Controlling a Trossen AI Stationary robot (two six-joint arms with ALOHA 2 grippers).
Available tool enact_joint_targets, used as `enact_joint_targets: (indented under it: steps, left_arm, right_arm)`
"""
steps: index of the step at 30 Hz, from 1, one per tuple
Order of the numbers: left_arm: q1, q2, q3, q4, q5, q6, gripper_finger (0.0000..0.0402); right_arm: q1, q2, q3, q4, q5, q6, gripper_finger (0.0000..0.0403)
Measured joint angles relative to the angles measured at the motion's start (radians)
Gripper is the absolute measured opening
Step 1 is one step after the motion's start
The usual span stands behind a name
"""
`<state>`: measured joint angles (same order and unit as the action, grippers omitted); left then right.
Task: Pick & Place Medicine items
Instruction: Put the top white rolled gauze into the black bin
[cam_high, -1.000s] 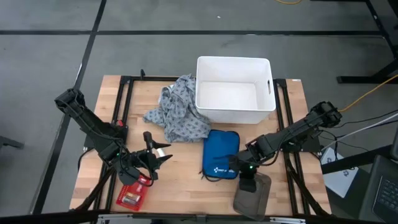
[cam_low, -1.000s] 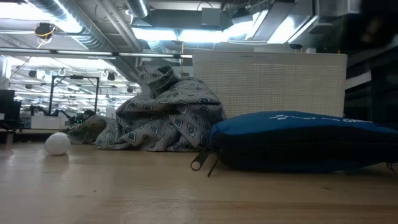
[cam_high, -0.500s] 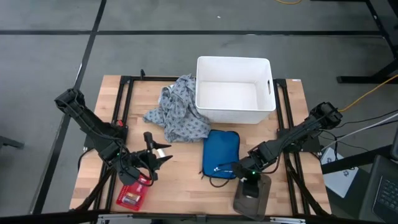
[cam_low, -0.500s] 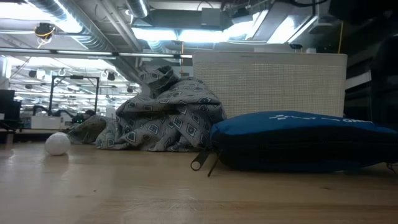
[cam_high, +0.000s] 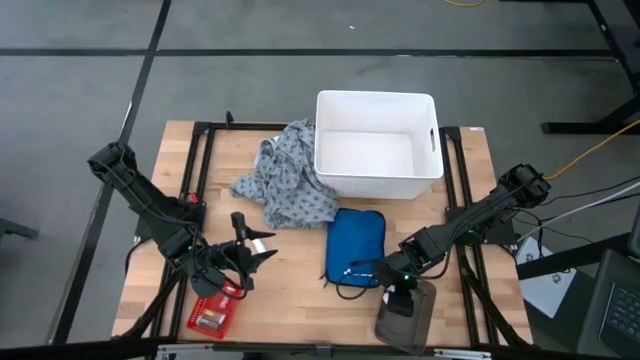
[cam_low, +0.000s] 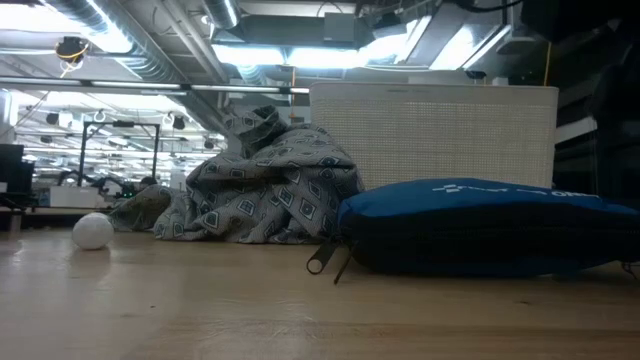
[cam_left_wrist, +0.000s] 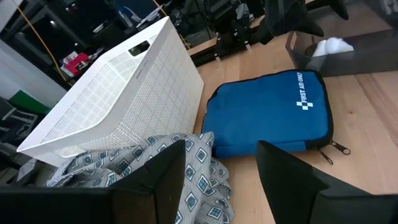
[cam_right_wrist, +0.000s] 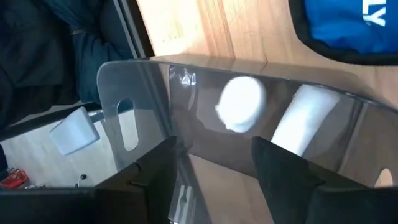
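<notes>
The right end effector (cam_high: 398, 290) hangs over a clear grey bin (cam_right_wrist: 143, 93) at the counter's (cam_high: 290, 280) front edge, its fingers (cam_right_wrist: 155, 168) spread apart and holding nothing. Inside the bin lie a white ball (cam_right_wrist: 241, 102) and a white roll (cam_right_wrist: 298, 124), just beside each other. A blue first-aid pouch (cam_high: 356, 247) sits next to the bin. The left end effector (cam_high: 255, 250) waits with fingers apart near a patterned cloth (cam_high: 285, 185), above a red packet (cam_high: 212, 312).

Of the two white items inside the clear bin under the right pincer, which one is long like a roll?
The white roll, a cylinder lying slanted in the clear bin. Its neighbour, the white ball, is round, not elongated.
</notes>
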<state>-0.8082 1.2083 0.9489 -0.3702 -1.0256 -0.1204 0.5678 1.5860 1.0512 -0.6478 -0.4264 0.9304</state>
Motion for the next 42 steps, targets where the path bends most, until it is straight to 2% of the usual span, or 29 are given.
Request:
enact_joint_targets:
  steps: [16, 21, 29, 35, 42]
  left_arm:
    - [0.000, 0.000, 0.000, 0.000, -0.001, 0.000, 0.0194]
    - [0.000, 0.000, 0.000, 0.000, -0.001, 0.000, 0.0194]
    - [0.000, 0.000, 0.000, 0.000, -0.001, -0.008, 0.0194]
    - [0.000, 0.001, 0.000, 0.000, 0.005, -0.008, 0.0194]
    - [0.016, 0.001, -0.001, 0.003, 0.019, -0.008, 0.0194]
  right_arm:
    - [-0.004, 0.001, 0.000, 0.067, 0.026, -0.033, 0.0215]
    - [-0.001, 0.064, 0.000, 0.102, 0.026, -0.032, 0.0202]
    - [0.001, 0.210, 0.006, 0.120, -0.110, -0.032, 0.0173]
    - [0.005, 0.223, 0.000, 0.290, -0.211, -0.031, 0.0159]
    - [0.005, 0.217, 0.004, 0.235, -0.204, -0.030, 0.0160]
